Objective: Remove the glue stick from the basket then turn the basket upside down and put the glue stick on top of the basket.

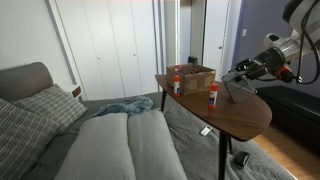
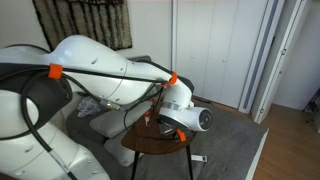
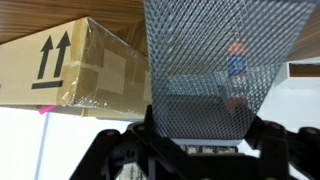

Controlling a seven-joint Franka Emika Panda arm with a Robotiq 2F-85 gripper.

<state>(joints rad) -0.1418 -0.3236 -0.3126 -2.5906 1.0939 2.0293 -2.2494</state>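
My gripper [image 1: 243, 72] grips the grey mesh basket [image 1: 238, 90] and holds it tilted just above the far end of the round wooden table [image 1: 240, 118]. In the wrist view the basket [image 3: 205, 60] fills the middle, with its rim clamped between my jaws [image 3: 198, 132]. The glue stick [image 1: 213, 94], a white tube with a red cap, stands upright on the table beside the basket. It shows dimly through the mesh in the wrist view [image 3: 235, 62]. In an exterior view the robot arm [image 2: 120, 75] hides most of the basket.
A brown box [image 1: 195, 76] and another glue stick stand on the table behind the glue stick. The box shows as cardboard with arrows in the wrist view [image 3: 70, 65]. A grey sofa [image 1: 110, 140] sits next to the table.
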